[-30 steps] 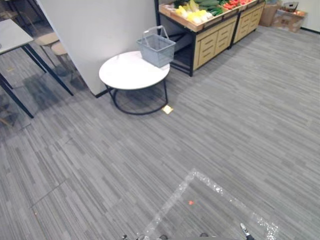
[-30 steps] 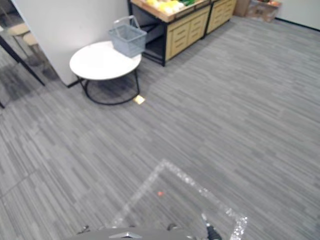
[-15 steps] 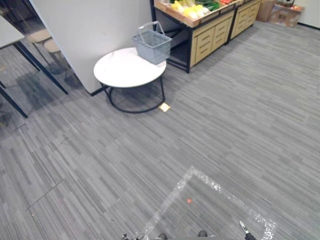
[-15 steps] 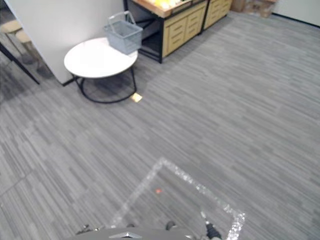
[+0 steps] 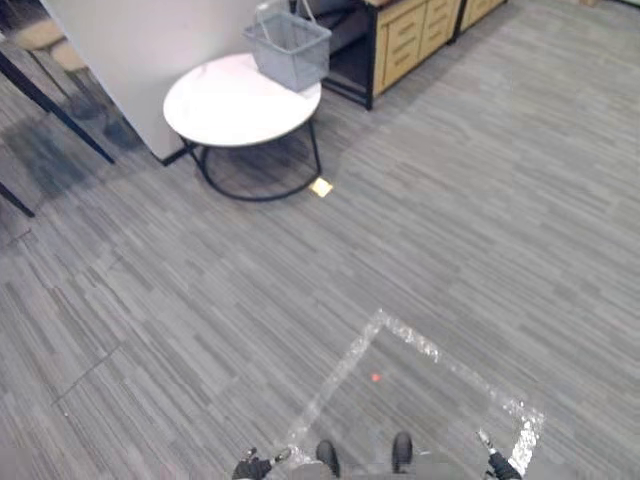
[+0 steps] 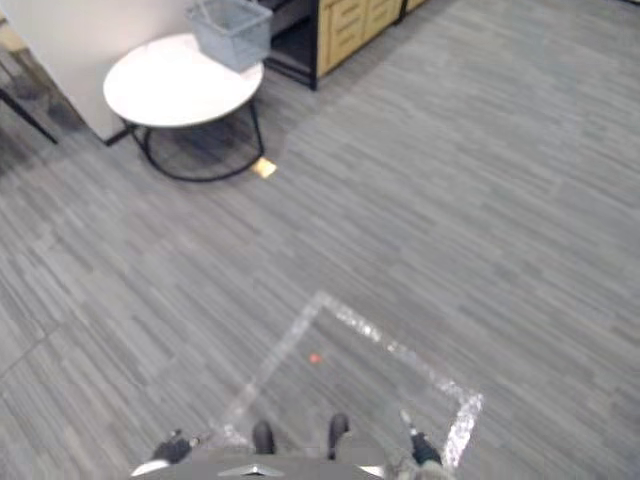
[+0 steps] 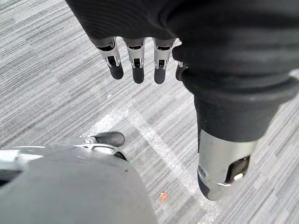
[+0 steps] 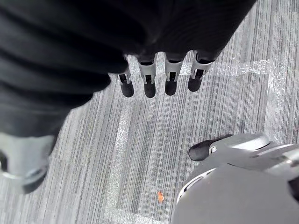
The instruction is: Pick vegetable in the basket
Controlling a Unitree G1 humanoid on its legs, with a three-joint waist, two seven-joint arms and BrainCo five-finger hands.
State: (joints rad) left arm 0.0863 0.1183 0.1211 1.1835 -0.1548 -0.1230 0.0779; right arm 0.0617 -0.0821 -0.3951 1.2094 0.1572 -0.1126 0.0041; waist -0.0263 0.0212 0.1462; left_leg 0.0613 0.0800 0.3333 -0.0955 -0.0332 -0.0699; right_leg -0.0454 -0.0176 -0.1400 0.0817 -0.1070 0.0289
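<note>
**Both hands loose at my sides, basket far across the floor**

My left hand (image 7: 137,65) hangs at my side with its fingers straight and relaxed and its thumb (image 7: 223,163) held apart, closed on nothing. My right hand (image 8: 170,77) hangs the same way, fingers in a loose straight row over the carpet and thumb (image 8: 25,163) off to one side, also gripping nothing.

I am standing at the near edge of a square of silvery tape (image 5: 425,350) stuck to the grey striped carpet (image 5: 480,200). A small orange-red fleck (image 5: 375,377) lies inside the square.

The grey wire basket (image 5: 288,45) is well away from both hands. It sits on the far edge of a round white table (image 5: 225,105) with a black frame, and its handles stand up. I cannot tell what is in it.

Just beside the basket, on my right, is a wooden stand with drawers (image 5: 405,35). A white wall panel (image 5: 150,40) rises behind the table. A small yellow tag (image 5: 321,187) lies on the carpet by the table's foot.
</note>
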